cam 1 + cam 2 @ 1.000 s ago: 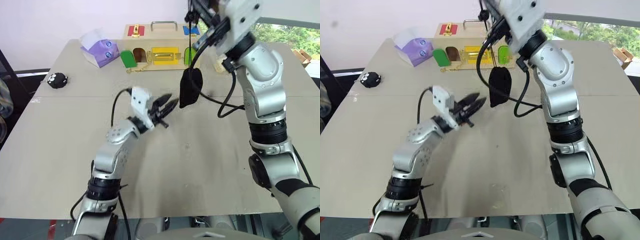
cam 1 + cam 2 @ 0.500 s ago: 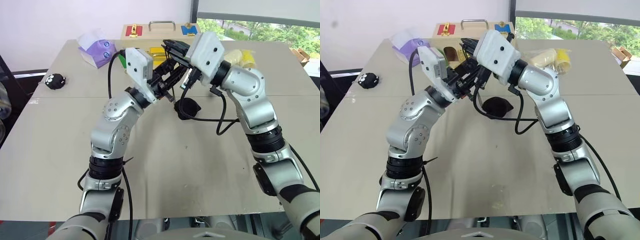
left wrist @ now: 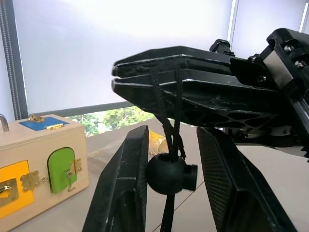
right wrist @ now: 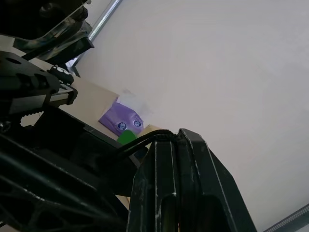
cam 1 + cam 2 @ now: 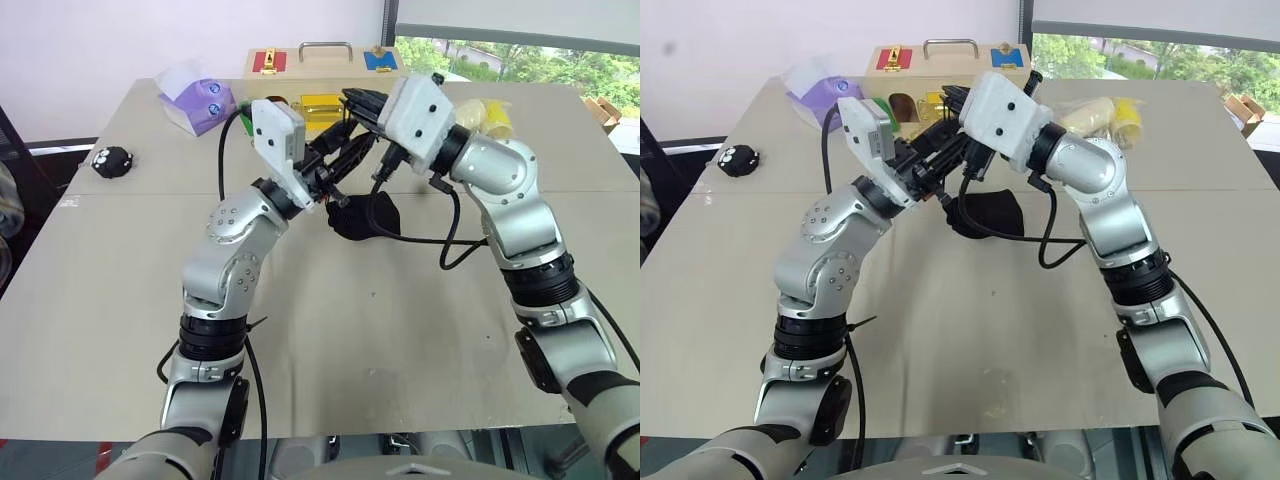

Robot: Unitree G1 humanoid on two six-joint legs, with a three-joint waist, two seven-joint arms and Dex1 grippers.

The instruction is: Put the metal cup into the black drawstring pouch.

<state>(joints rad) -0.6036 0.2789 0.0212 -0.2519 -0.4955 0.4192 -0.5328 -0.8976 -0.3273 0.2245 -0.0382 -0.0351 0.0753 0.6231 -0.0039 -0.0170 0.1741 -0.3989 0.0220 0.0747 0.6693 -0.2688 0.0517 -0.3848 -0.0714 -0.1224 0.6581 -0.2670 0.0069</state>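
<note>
My right gripper (image 3: 116, 77) is squeezed tight on the thin black cord (image 3: 176, 104) of the black drawstring pouch (image 5: 365, 216). The cord is pinched between its two fingers, which are pressed flat together. The cord hangs down from them to a small round black bead (image 3: 170, 174).

My left gripper (image 3: 170, 145) is partly open. Its two fingers (image 3: 126, 179) stand on either side of that bead. One finger is right up against the bead and the other is just beside it. I cannot tell if they are squeezing it.

Both grippers meet up in the air over the middle of the table (image 5: 120, 300). The pouch lies bunched on the table just below them, with the cord going up to my right gripper. It looks puffy, but I cannot see the metal cup, so I cannot tell where it is.

At the far side of the table stands a wooden box (image 5: 300, 75) with colored doors and little latches. A purple tissue pack (image 5: 198, 98) is beside it. A small black round toy (image 5: 112, 160) sits near the left edge. Something yellow (image 5: 490, 115) lies behind my right arm.
</note>
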